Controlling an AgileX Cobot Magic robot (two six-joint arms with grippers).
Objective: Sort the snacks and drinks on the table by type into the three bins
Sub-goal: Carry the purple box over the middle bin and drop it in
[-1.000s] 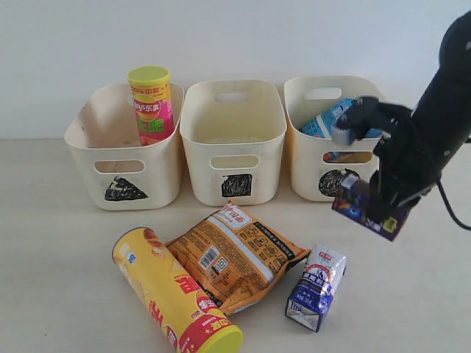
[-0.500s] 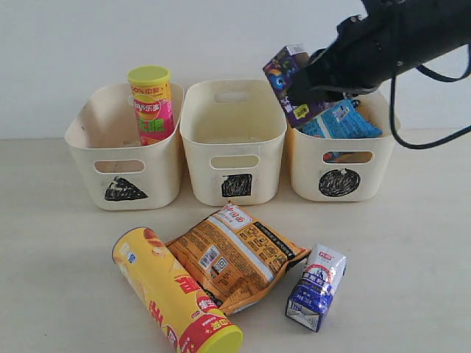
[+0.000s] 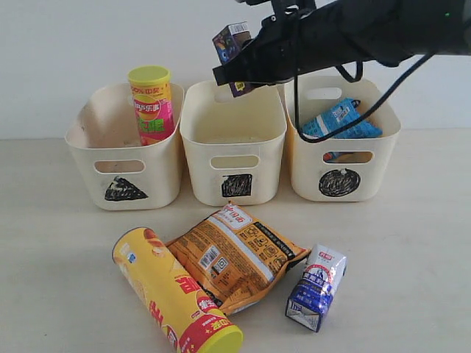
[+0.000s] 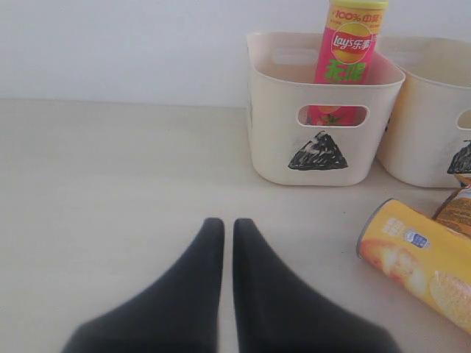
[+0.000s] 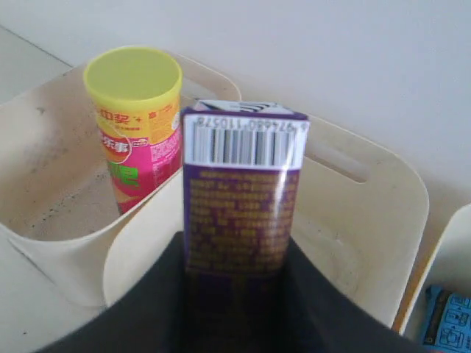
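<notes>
My right gripper (image 3: 237,68) is shut on the dark purple carton (image 3: 229,44) (image 5: 243,184) and holds it in the air above the square bin (image 3: 232,140) (image 5: 353,220). The pink-green chip can (image 3: 151,103) (image 4: 350,51) (image 5: 136,125) stands upright in the triangle bin (image 3: 121,158) (image 4: 324,125). The blue packet (image 3: 338,121) lies in the circle bin (image 3: 342,158). On the table (image 3: 66,279) lie the yellow-red chip can (image 3: 173,294) (image 4: 423,257), the orange-brown packet (image 3: 235,254) and the blue-and-white carton (image 3: 316,287). My left gripper (image 4: 222,224) is shut and empty, low over bare table.
A black cable (image 3: 368,95) hangs from the right arm over the circle bin. A pale wall (image 3: 73,44) stands right behind the row of bins.
The right arm lifted the purple carton from low beside the circle bin, swung it left over that bin, and now holds it above the square bin. Nothing else moved.
</notes>
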